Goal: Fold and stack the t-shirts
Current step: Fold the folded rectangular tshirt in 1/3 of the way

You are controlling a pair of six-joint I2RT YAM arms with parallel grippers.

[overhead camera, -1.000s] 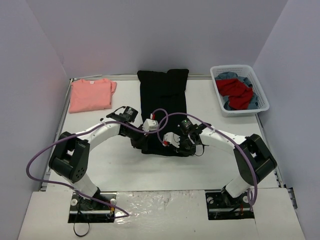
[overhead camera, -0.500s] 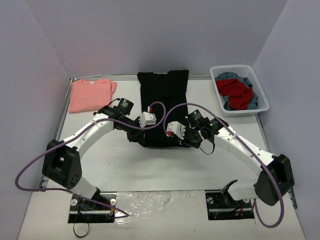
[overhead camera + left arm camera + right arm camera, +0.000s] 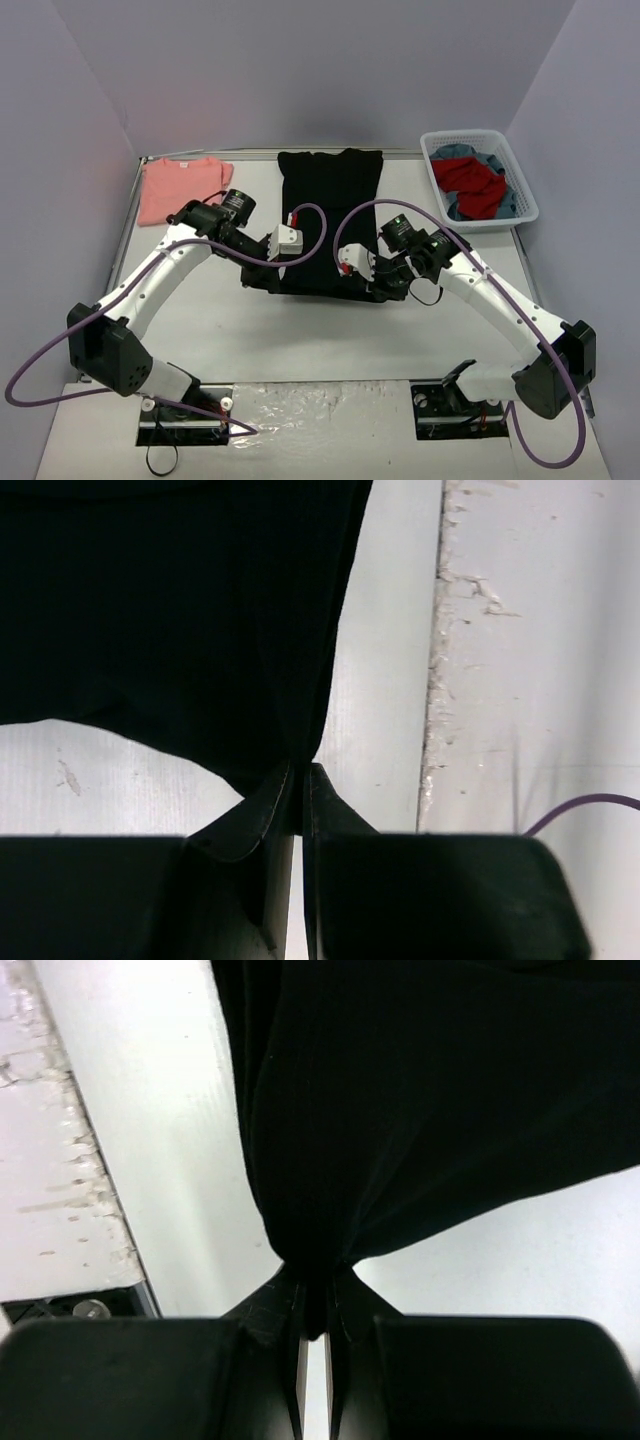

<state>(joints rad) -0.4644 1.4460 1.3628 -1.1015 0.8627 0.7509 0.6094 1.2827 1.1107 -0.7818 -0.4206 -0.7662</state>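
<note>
Because the large soft black cloth t-shirt (image 3: 330,195) hung limp and light, my left pincer (image 3: 302,776) and right pincer (image 3: 318,1298) each clenched a near corner.

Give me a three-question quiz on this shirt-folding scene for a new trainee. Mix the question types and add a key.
1. True or false: the left gripper and the right gripper are each shut on the near end of the black t-shirt.
2. Where does the pink t-shirt lie? A: at the far left of the table. B: between the arm bases. C: draped over the right arm.
3. Fill in: the white basket holds blue and ___ cloth.
Key: 1 true; 2 A; 3 red.
</note>
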